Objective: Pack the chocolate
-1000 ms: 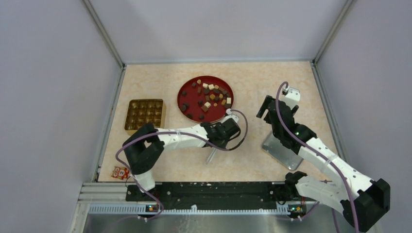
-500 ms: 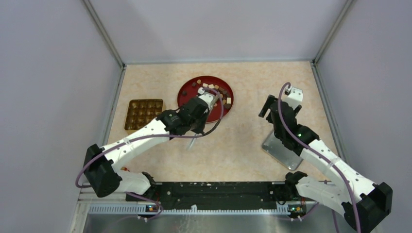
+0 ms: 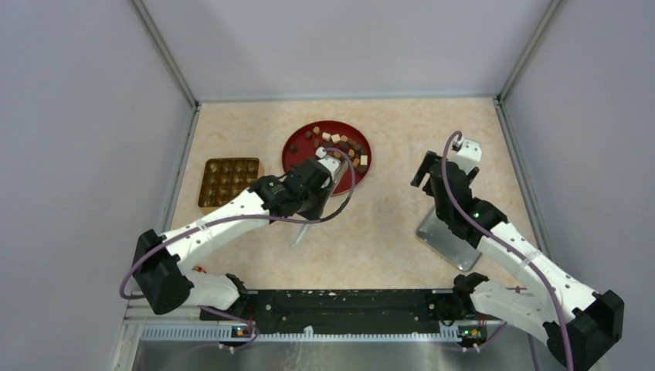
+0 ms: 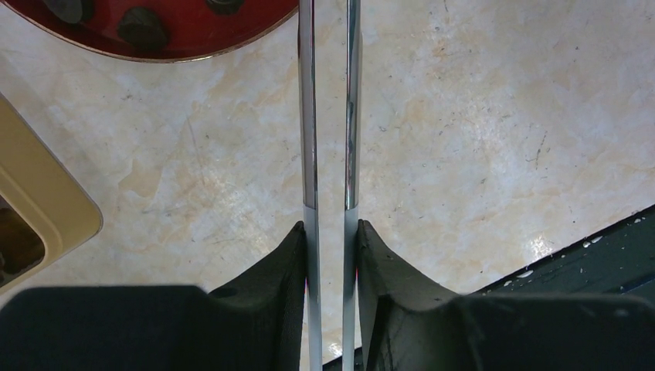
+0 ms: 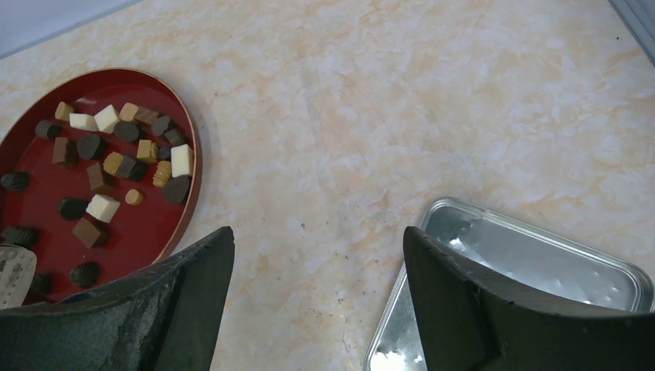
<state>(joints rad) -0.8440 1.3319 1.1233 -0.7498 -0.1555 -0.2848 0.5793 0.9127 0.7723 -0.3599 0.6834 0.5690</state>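
Dark brown, tan and cream chocolate; red plate; gold tray; silver tin; chrome tongs; beige marbled bench.

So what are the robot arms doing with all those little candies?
They're packing chocolate. The left gripper is pinching a pair of metal tongs, pointed toward the red plate where the chocolate pieces lie scattered. The gold tray with little pockets sits on the table left of the plate. The right gripper hangs open above a silver tin, holding nothing.
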